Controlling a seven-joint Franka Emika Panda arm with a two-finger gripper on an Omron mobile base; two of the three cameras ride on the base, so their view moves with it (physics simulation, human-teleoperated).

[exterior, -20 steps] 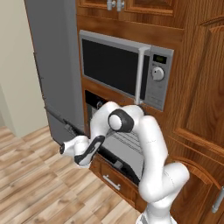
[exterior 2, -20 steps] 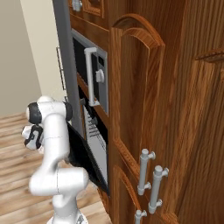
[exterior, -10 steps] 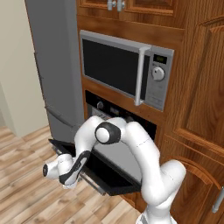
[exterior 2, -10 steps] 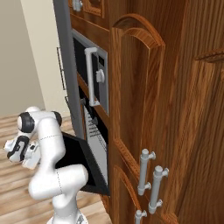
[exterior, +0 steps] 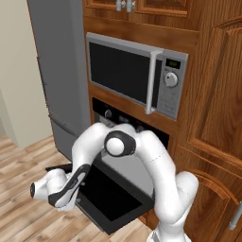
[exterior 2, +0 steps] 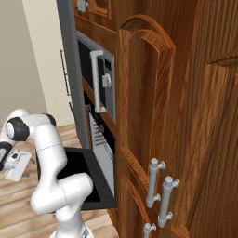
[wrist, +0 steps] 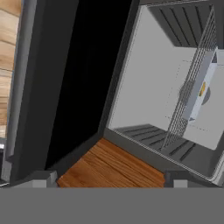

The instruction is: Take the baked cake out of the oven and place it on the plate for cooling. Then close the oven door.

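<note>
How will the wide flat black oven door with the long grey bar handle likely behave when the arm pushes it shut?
The wide black oven door lies open and about flat, so it will probably swing up about its edge at the oven rather than slide. It looks like a rigid panel, unlikely to flex. Its broad size suggests some weight; its smooth face may let the fingertips slip.

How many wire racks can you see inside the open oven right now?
1 that I can make out: a wire rack spans the oven cavity in the hand view, carrying a flat grey tray. Others may be hidden; side-wall ridges suggest further slots.
</note>
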